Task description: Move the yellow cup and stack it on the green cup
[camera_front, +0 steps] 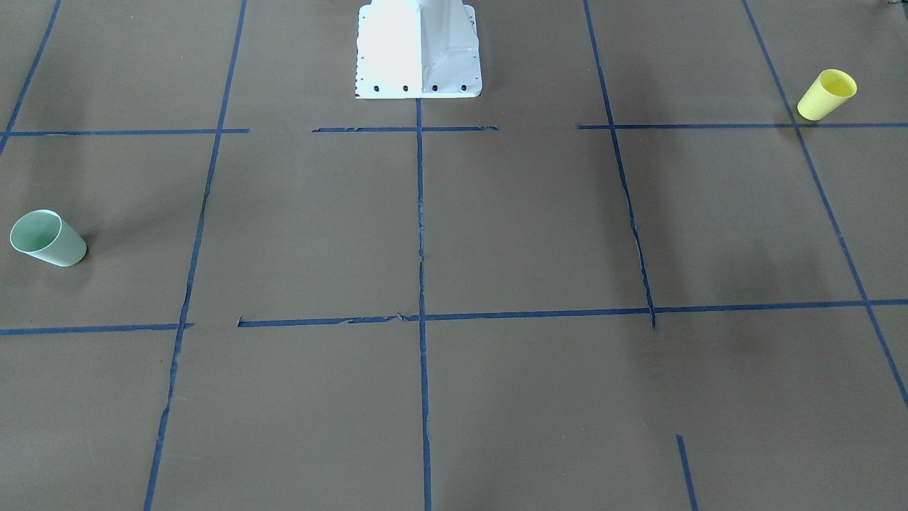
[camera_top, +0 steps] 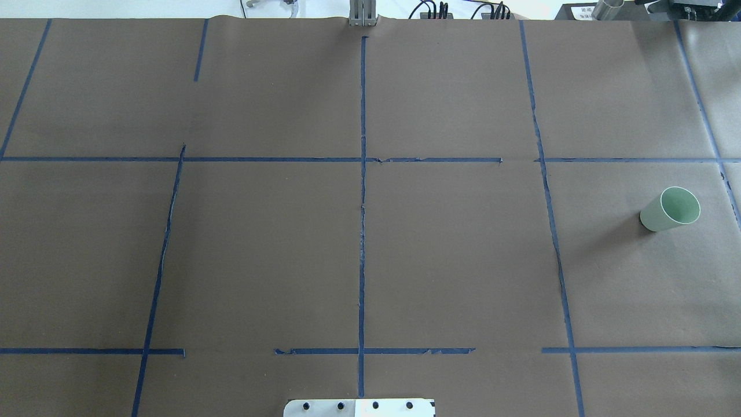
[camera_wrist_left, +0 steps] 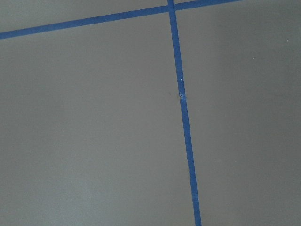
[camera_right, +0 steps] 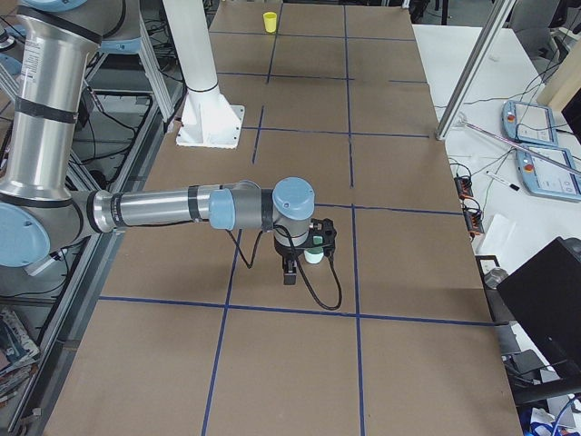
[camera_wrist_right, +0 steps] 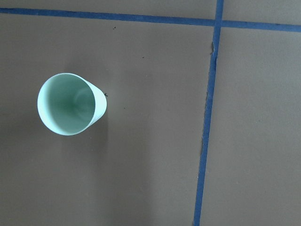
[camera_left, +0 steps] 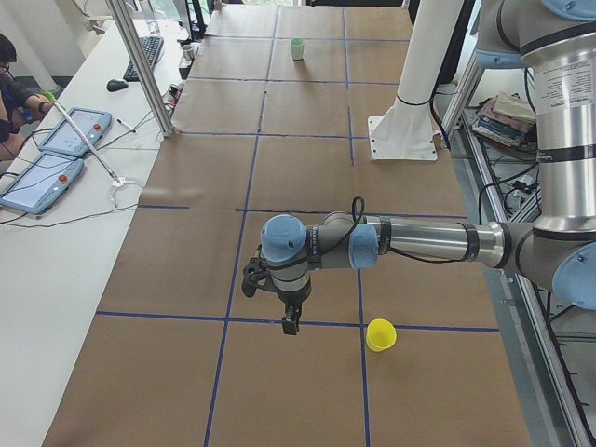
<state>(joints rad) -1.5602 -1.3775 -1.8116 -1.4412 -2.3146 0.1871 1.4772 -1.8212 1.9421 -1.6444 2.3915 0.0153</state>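
Note:
The yellow cup [camera_front: 827,94] stands upright on the brown table at the robot's left end; it also shows in the exterior left view [camera_left: 380,334] and the exterior right view [camera_right: 270,20]. The green cup [camera_front: 48,238] stands upright at the robot's right end [camera_top: 670,209] [camera_wrist_right: 70,103] [camera_right: 313,256]. My left gripper [camera_left: 290,324] hangs above the table to one side of the yellow cup, apart from it. My right gripper [camera_right: 292,271] hangs above the green cup, apart from it. Both grippers are open. No cup shows in the left wrist view.
The white robot pedestal [camera_front: 418,50] stands at the table's near-robot edge in the middle. A metal post [camera_left: 140,65] rises at the operators' edge. A side desk with tablets [camera_left: 42,182] and a seated person lies beyond. Blue tape lines [camera_top: 362,231] grid the table.

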